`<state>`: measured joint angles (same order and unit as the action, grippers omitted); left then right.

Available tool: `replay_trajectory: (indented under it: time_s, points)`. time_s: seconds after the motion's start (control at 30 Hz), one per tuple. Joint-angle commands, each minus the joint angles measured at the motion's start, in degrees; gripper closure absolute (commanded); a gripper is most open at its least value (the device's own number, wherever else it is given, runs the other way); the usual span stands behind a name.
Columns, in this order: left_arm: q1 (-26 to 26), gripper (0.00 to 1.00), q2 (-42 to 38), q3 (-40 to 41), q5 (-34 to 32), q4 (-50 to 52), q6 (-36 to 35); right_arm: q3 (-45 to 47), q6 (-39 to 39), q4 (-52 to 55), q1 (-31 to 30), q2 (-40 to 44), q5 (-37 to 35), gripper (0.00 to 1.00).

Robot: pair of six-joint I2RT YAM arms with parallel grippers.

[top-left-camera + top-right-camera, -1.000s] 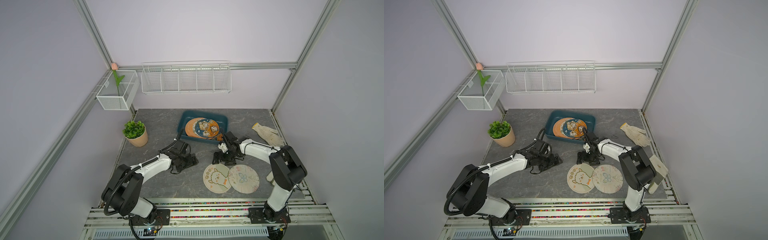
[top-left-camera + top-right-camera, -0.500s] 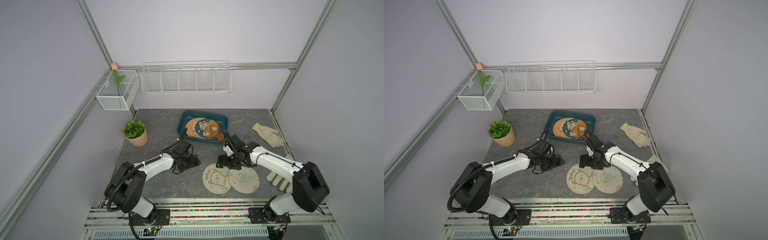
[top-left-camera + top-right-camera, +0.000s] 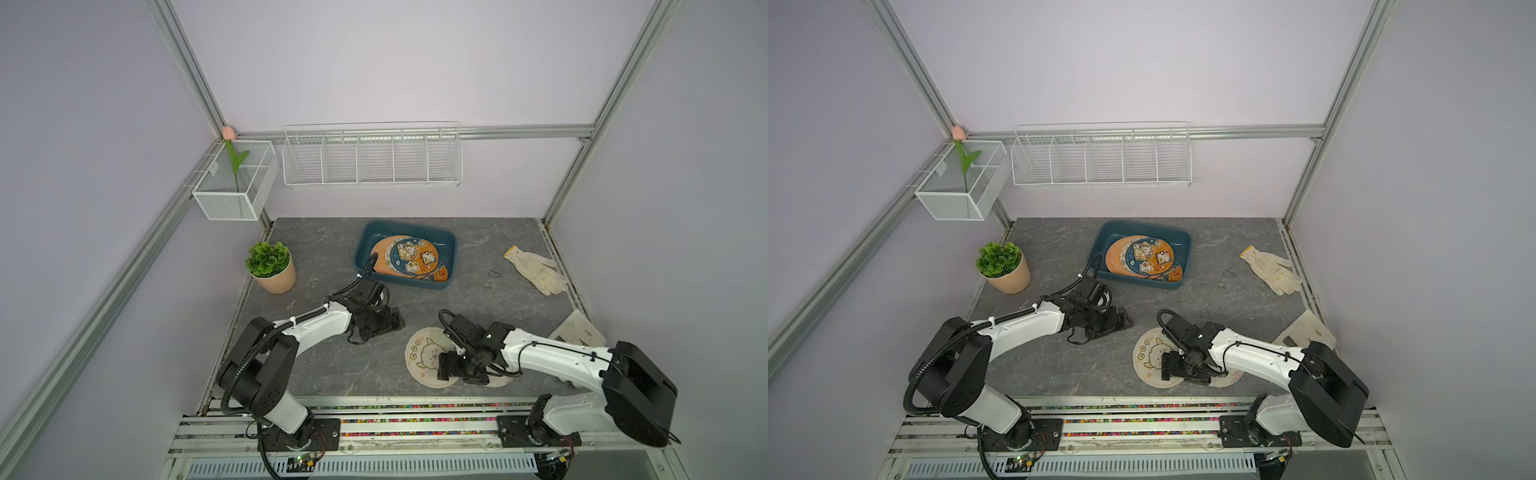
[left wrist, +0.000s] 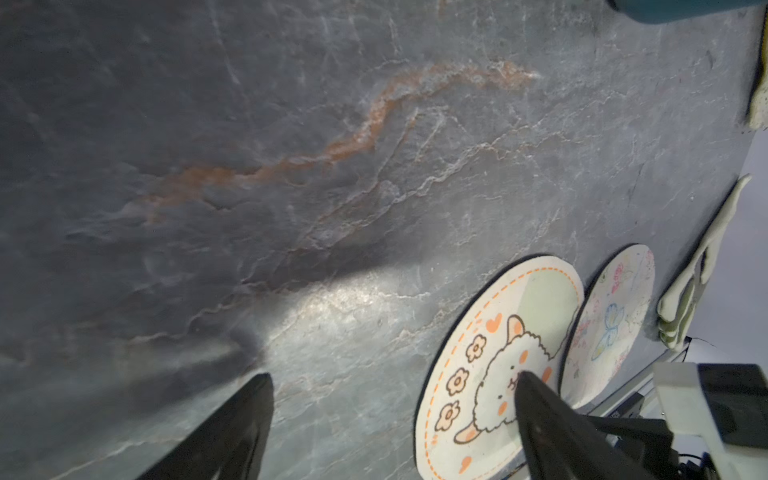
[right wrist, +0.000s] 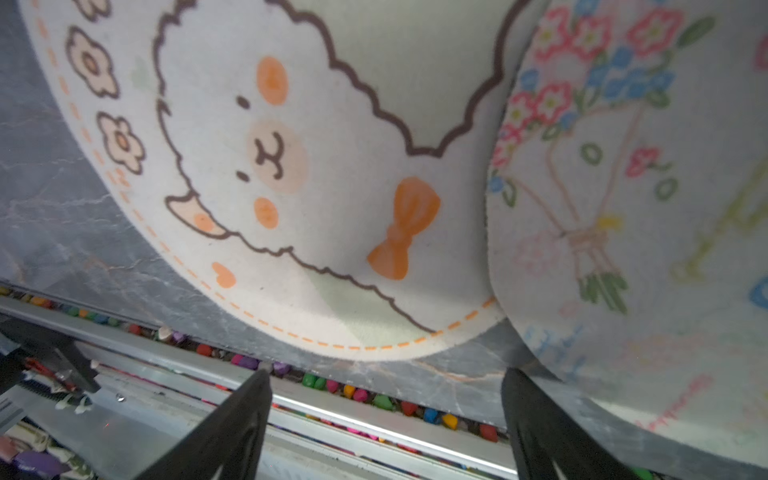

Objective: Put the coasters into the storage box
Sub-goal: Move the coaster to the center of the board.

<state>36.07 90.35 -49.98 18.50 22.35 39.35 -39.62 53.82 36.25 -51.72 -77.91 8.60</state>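
The teal storage box point(image 3: 405, 229) stands at the back middle of the table with several coasters point(image 3: 413, 257) stacked in it. Two more coasters lie side by side near the front edge: a sheep one point(image 3: 422, 357) point(image 5: 332, 166) and a flower one point(image 5: 623, 208), which my right arm mostly covers in both top views. My right gripper point(image 3: 457, 374) point(image 5: 385, 372) hovers open over their front edges, holding nothing. My left gripper point(image 3: 395, 326) point(image 4: 395, 376) rests open and low over bare table, left of the sheep coaster point(image 4: 490, 332).
A potted plant point(image 3: 272, 266) stands at the left. One work glove point(image 3: 536, 270) lies at the right, another point(image 3: 577, 330) by the right edge. White wire baskets point(image 3: 372, 158) hang on the back wall. A metal rail point(image 3: 415, 411) with coloured beads runs along the front edge.
My right arm has swung from beside the storage box toward the front and now hangs over the two loose coasters. The left arm has barely shifted.
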Motion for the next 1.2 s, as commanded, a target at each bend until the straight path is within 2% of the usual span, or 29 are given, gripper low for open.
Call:
replay_trajectory:
  time_s: [0.0,0.33,0.47,0.8,0.97,1.17]
  points:
    - [0.2,0.10,1.0,-1.7,0.8,0.2,-1.7,1.1,4.9,-3.3,-1.3,-0.6,-3.0,0.12]
    - [0.2,0.10,0.6,-1.7,0.8,1.7,-2.8,-2.0,6.5,-7.9,-2.6,-6.0,-9.9,0.12]
    - [0.2,0.10,0.6,-1.8,0.9,2.2,-3.5,-5.2,4.9,-8.8,-2.7,-9.5,-11.3,0.12]
    - [0.2,0.09,-0.1,-1.9,-1.2,3.3,-3.6,-15.9,-2.4,-9.4,-0.5,-19.7,-10.1,0.12]
    - [0.0,0.10,0.2,-1.4,-2.8,3.2,-3.4,-16.9,-5.6,-8.3,2.5,-20.1,-8.4,0.11]
    - [-0.1,0.15,0.0,0.4,-3.7,1.4,-1.8,-19.1,-10.7,-6.4,7.0,-21.1,-5.0,0.12]
